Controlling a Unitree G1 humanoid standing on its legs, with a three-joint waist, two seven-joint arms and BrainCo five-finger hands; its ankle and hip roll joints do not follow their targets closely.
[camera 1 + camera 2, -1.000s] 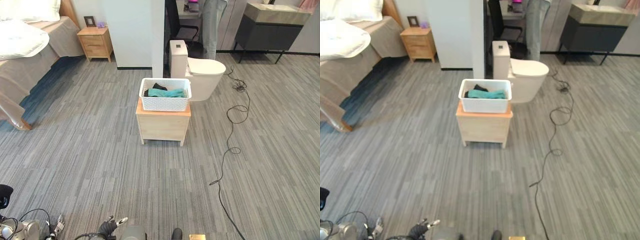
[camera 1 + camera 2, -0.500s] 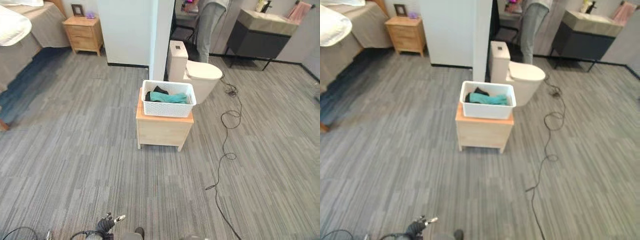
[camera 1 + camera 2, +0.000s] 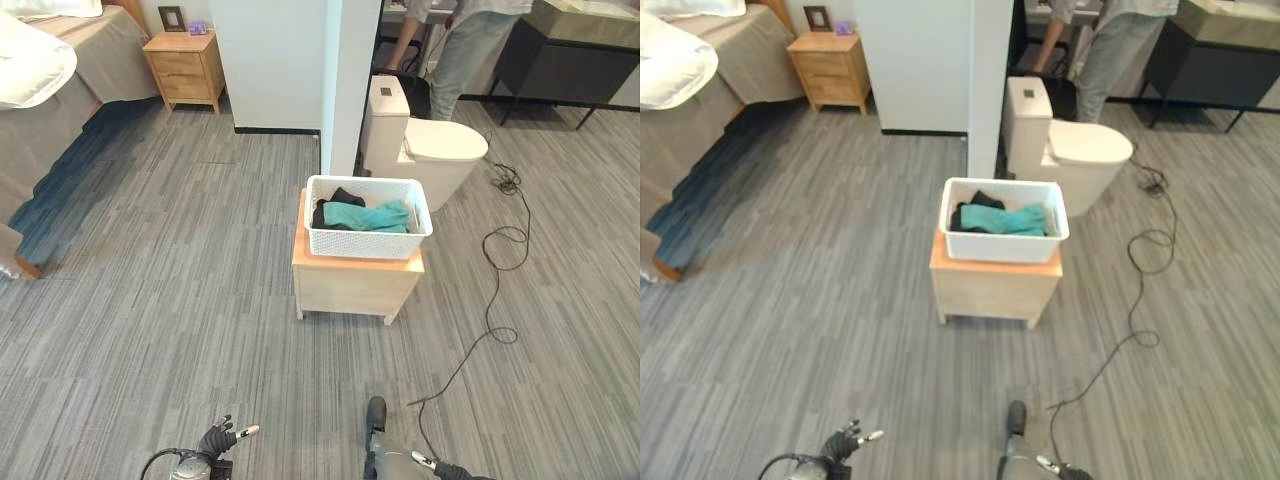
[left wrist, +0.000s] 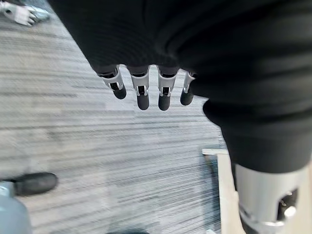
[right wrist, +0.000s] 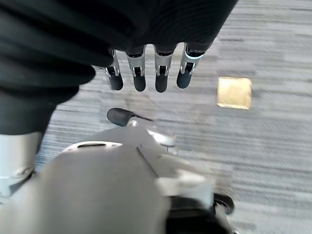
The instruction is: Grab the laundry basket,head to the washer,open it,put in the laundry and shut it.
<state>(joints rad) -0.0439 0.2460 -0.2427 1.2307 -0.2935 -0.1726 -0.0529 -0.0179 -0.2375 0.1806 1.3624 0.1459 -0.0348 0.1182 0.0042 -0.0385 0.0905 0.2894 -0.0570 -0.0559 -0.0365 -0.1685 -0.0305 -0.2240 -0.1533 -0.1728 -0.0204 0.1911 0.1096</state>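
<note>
the white laundry basket (image 3: pixel 367 217) on the wooden stand (image 3: pixel 352 284) looks nearer now; left hand (image 4: pixel 146 87) and right hand (image 5: pixel 148 73) hang relaxed, empty.

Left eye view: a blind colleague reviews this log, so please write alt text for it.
A white perforated plastic laundry basket holding teal and black clothes sits on a low light-wood cabinet on grey striped carpet. Behind it are a white toilet and a white partition wall; the left hand hangs low, holding nothing.
</note>
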